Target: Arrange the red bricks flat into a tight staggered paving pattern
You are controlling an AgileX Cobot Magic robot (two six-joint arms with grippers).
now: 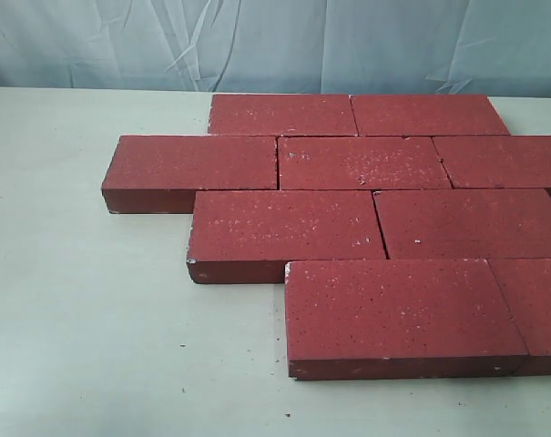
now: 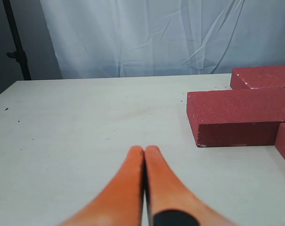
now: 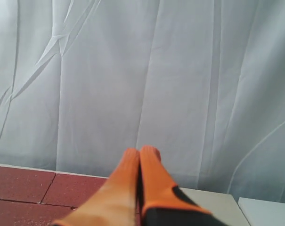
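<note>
Exterior view: red bricks (image 1: 284,223) lengthwise left-right; left end effector (image 2: 144,151), right end effector (image 3: 139,153) closed.

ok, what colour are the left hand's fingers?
Orange, tips pressed together. The left hand shows best in the left wrist view.

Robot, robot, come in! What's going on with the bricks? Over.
Left gripper shut, empty. Right gripper shut, empty. Red bricks flat, staggered, tight. Nothing blocking.

red bricks (image 1: 541,305) cut off, right edge (exterior)
</note>
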